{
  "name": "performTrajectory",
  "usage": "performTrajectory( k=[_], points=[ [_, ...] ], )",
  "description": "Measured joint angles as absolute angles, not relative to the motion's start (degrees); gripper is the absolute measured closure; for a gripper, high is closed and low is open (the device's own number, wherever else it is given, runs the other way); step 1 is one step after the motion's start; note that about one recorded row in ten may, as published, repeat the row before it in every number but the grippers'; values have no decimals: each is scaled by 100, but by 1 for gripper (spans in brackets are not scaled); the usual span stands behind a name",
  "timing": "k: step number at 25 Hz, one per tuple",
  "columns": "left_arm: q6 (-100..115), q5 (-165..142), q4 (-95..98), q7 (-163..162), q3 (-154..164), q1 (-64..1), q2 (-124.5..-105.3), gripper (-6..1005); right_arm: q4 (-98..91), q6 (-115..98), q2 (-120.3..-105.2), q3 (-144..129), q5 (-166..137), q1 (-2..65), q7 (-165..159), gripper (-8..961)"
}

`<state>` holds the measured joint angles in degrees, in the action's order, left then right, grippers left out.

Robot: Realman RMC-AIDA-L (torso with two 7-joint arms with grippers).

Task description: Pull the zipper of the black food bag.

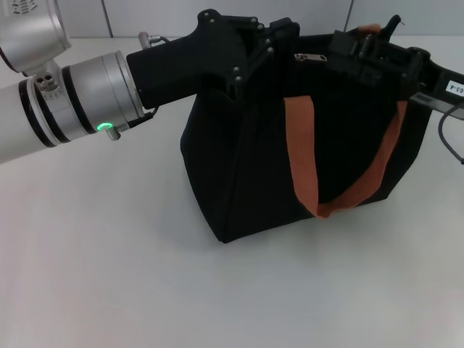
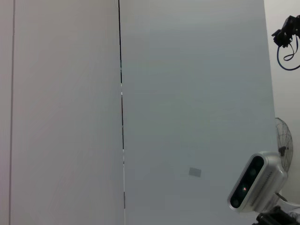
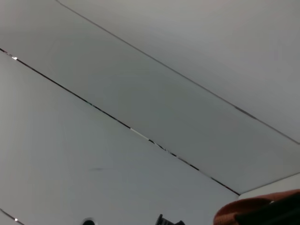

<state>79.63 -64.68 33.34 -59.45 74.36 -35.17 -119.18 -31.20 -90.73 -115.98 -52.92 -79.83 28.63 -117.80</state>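
Two grippers meet at the top edge of the black food bag, one from each side. The left gripper reaches in over the bag's upper left corner, and whether its fingers are apart or together cannot be told from the head view, since the black housing hides them. The right gripper sits on the bag's upper right edge beside the far orange strap; its fingers cannot be told either.

Between the two, the zipper shows as a small silver tab lying on the black top line, just beside the left gripper and apparently touched by neither. As a judgement, the pull has not clearly begun: the tab lies near the left end of the visible line, and gripping it and running it along the edge is what remains.

The near orange strap hangs in a loop down the bag's front. The bag stands upright on a plain white table. Behind it are pale wall panels with thin dark seams.
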Motion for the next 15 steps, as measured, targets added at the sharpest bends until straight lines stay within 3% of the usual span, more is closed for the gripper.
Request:
performTrajectory(
  k=[15],
  points=[
    [7962,-6468,3327,-5891,7445,-3525,-11918,902,-3117,-9008,-11661,-5300,-8057,3031,-11777,252]
  ],
)
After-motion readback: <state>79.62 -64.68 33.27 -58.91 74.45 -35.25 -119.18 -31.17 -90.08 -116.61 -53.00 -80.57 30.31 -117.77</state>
